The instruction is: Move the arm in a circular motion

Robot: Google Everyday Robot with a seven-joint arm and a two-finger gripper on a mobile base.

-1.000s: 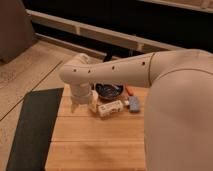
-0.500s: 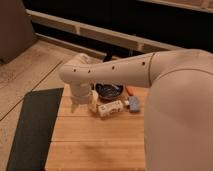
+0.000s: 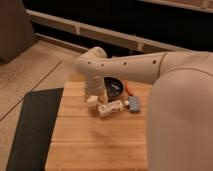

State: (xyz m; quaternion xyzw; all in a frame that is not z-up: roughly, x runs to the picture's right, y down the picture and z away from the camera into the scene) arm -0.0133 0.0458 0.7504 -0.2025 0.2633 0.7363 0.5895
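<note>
We see the gripper at frame centre over the table, a bowl to its upper right.

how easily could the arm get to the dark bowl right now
Probably yes: the arm holds its gripper well above the wooden table, close beside the dark bowl, with nothing visible between them.
</note>
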